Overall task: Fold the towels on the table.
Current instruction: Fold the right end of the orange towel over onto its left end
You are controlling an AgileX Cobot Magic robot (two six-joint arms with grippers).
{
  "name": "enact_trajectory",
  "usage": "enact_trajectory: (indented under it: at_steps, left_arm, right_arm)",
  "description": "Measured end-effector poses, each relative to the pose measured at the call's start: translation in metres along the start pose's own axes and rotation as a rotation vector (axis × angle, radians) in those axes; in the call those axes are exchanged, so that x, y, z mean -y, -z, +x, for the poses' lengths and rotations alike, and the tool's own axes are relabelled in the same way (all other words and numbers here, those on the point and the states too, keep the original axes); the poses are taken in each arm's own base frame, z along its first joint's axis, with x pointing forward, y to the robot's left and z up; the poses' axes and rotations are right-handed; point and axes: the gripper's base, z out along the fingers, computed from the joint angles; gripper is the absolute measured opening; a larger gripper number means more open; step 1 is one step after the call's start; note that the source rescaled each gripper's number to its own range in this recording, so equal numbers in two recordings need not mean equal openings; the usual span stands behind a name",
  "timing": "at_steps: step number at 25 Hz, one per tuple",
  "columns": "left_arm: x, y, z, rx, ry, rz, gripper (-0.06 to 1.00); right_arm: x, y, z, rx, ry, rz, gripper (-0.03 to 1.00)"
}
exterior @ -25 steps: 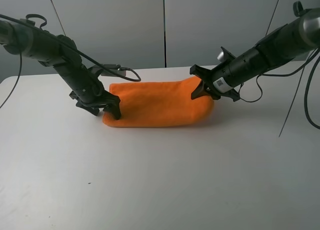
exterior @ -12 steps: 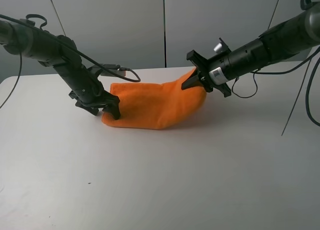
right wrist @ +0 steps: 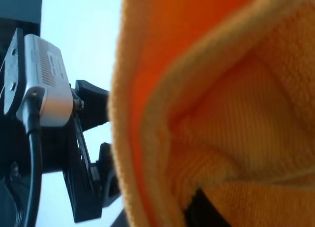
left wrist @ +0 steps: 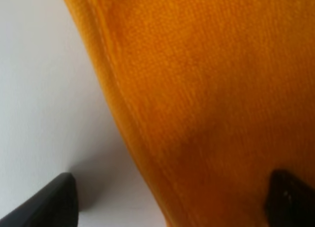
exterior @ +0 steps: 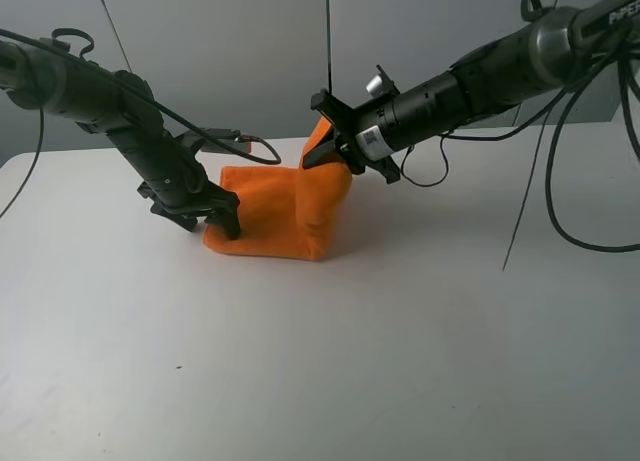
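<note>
I saw the orange towel (exterior: 270,221) lying left of centre on the far part of the desk (exterior: 400,331), its right end held up, clenched in my right tool (exterior: 335,153). My left tool (exterior: 222,221) sat released, jaws spread astride the towel's left edge.

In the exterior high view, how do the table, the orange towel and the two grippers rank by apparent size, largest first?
1. the table
2. the towel
3. the left gripper and the right gripper: both look about alike, so I do not rank them.
</note>
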Motion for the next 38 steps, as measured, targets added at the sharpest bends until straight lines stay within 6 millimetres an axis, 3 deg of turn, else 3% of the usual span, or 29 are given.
enact_trajectory:
  at_steps: [13, 23, 31, 38]
  left_arm:
    - [0.0, 0.0, 0.0, 0.003, 0.007, -0.002, 0.99]
    - [0.0, 0.0, -0.001, 0.008, 0.008, -0.005, 0.99]
    - [-0.001, 0.0, -0.001, 0.01, 0.008, -0.006, 0.99]
    - [0.0, 0.004, -0.001, 0.021, 0.006, -0.008, 0.99]
  right_arm:
    - [0.005, -0.052, 0.001, -0.021, -0.058, -0.041, 0.05]
    - [0.002, -0.057, -0.002, 0.038, -0.146, -0.058, 0.05]
    - [0.025, -0.076, 0.008, 0.009, -0.22, -0.027, 0.05]
    - [0.025, -0.078, 0.008, 0.018, -0.236, -0.028, 0.05]
